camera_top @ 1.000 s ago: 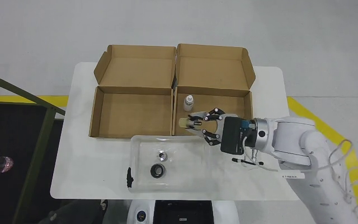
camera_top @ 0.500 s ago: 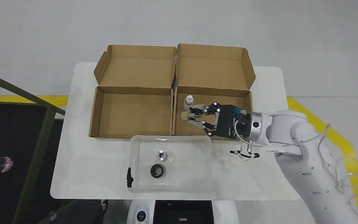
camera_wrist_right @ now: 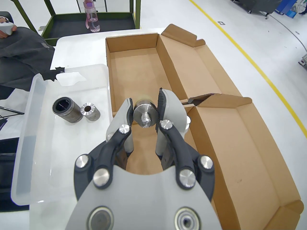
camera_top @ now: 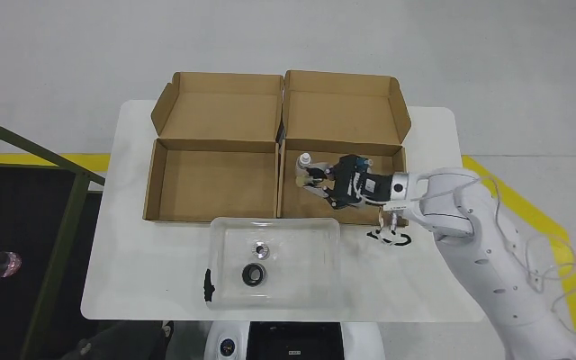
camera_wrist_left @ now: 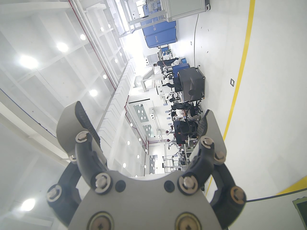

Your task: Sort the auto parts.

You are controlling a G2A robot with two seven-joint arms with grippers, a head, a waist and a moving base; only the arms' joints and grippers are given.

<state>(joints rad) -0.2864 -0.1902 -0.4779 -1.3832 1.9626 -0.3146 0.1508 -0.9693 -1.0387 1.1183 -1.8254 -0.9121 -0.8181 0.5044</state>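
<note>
My right gripper [camera_wrist_right: 145, 98] is shut on a silver metal cylinder [camera_wrist_right: 144, 114] with a small stub at its end. In the top view this gripper [camera_top: 315, 183] hangs over the right cardboard box [camera_top: 360, 207], close to a small white part [camera_top: 304, 162] lying in that box. The left cardboard box [camera_top: 216, 184] holds nothing. A clear plastic bin [camera_top: 216, 270] in front of the boxes holds a dark bearing sleeve [camera_wrist_right: 66, 110] and a small silver bushing [camera_wrist_right: 90, 111]. My left gripper [camera_wrist_left: 142, 111] points out across the hall, open with nothing between its fingers.
Both box lids [camera_top: 279, 108] stand folded open at the back. A black scrap [camera_top: 209, 286] clings to the bin's left rim. A green cart [camera_wrist_right: 72, 22] with a pink bottle stands beyond the white table [camera_top: 126, 261].
My right gripper carried the metal cylinder away from the bin's far edge and deeper into the right box, toward the white part. The parts in the bin stayed put.
</note>
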